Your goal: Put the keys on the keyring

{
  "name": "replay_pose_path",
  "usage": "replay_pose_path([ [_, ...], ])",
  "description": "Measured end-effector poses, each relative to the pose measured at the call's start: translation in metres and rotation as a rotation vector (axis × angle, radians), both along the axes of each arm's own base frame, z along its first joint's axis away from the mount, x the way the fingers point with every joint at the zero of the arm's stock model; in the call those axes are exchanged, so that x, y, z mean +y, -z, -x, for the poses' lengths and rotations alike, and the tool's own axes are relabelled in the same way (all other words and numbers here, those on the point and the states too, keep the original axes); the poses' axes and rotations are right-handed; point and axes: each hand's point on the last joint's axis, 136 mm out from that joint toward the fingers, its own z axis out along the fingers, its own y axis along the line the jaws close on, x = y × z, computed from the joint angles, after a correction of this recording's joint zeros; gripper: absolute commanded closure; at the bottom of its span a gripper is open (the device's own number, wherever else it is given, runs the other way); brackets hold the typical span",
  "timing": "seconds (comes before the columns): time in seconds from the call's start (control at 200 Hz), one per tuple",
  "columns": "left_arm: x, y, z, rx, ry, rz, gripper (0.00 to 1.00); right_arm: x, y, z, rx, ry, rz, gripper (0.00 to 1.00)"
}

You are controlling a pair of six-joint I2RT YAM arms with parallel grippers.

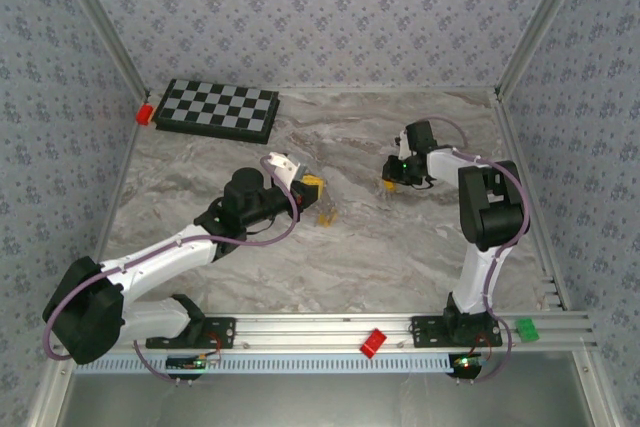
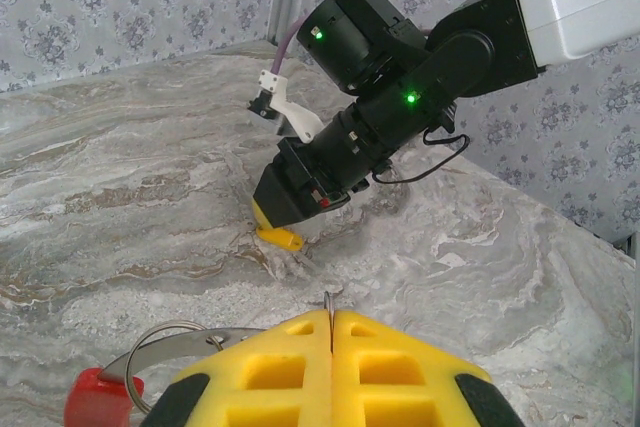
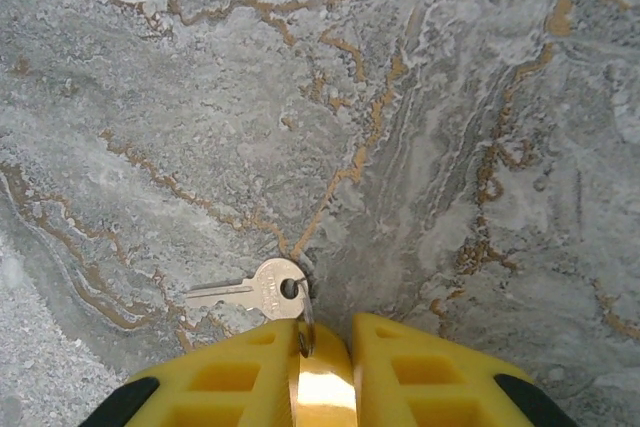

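Left gripper, fingers pressed together: I had it clenched on the keyring. The thin wire stood up out of the seam between the yellow pads, while the loop and its red sleeve reached off to one side. Holding the ring by one short stretch left, in my judgement, the remainder of the loop free for a key to be threaded on.

Right gripper, pointing down at the marble table, well apart from the left: its yellow fingers stood a narrow gap apart. One key lay flat just ahead of them, blade pointing off to the side and head nearest the gap. A small wire link through its hole ran in between the fingers. I was not pinching that link, merely straddling it.

Seen from the left wrist camera, the right gripper's tips sat low on the marble. I judge that this posture suits lifting a thin, flat object by its edge. The key was not yet on the ring.
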Motion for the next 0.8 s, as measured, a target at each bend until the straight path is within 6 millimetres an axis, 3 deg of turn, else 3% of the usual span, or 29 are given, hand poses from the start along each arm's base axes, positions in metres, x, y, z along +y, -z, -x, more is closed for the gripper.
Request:
replay_pose_path([
  [0.595, 0.0, 0.0, 0.0, 0.0, 0.0, 0.0, 1.0, 0.0084, -0.0006, 0.0024, 0.004, -0.001, -0.009, 0.8],
  [0.8, 0.0, 0.0, 0.0, 0.0, 0.0, 0.0, 1.0, 0.0095, -0.0009, 0.0024, 0.006, 0.005, -0.014, 0.75],
])
